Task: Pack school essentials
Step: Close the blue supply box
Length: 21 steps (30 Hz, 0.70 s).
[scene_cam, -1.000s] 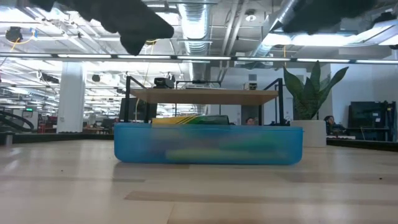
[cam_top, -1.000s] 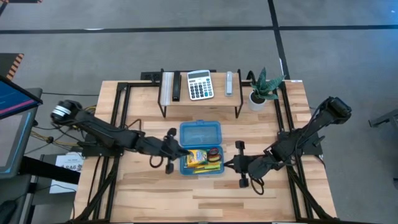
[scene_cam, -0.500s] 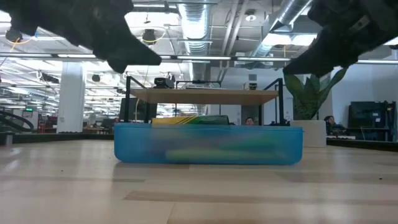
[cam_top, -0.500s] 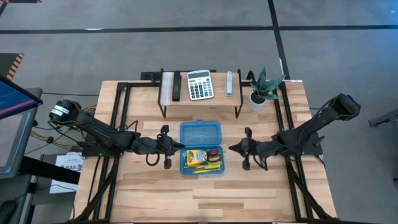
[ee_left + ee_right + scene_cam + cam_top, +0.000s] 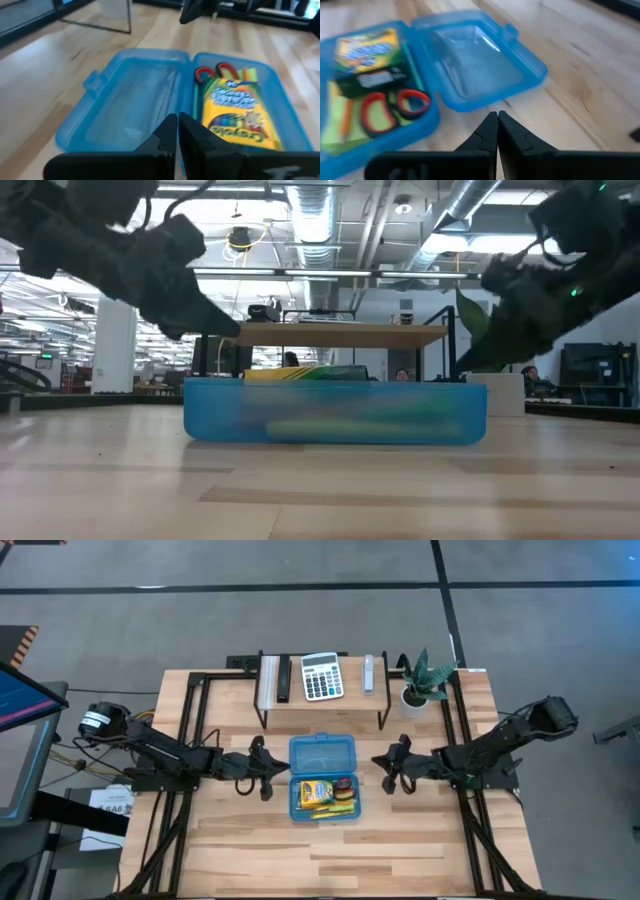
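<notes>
- Light wooden surface of plank strips
- Open blue plastic case lies at its middle, lid flat toward the back
- Small raised shelf stands at the back edge
- Potted plant sits just beside the shelf

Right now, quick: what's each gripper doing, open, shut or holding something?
Left gripper: fingers shut, holding nothing, beside the blue case.
Right gripper: fingers shut, holding nothing, on the case's other side.

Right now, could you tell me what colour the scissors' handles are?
Red; the scissors show best in the right wrist view.
</notes>
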### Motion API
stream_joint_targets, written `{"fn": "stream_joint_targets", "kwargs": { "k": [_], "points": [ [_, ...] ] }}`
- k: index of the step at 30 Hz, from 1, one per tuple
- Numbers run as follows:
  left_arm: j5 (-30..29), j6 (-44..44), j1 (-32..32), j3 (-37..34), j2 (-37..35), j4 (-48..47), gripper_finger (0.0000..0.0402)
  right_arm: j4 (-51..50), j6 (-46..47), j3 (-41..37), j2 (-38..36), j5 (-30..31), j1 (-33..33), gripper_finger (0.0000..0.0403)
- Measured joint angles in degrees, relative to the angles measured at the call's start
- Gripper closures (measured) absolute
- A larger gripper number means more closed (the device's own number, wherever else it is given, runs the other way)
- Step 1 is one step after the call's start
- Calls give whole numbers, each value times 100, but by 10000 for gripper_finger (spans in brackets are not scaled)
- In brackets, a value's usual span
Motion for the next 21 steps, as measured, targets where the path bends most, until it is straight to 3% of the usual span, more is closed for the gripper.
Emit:
{"fn": "stream_joint_targets", "kwargs": {
  "k": [7,12,21],
  "points": [
    [-25,-222,358,-568,4,140,397,60,487,5,764,-75,-599,385],
    [-12,-678,650,-1160,4,977,397,376,478,81,1356,-718,-1253,398],
    [-39,-1434,1155,-1219,329,903,397,598,133,694,2217,-1527,-2090,385]
  ]
}}
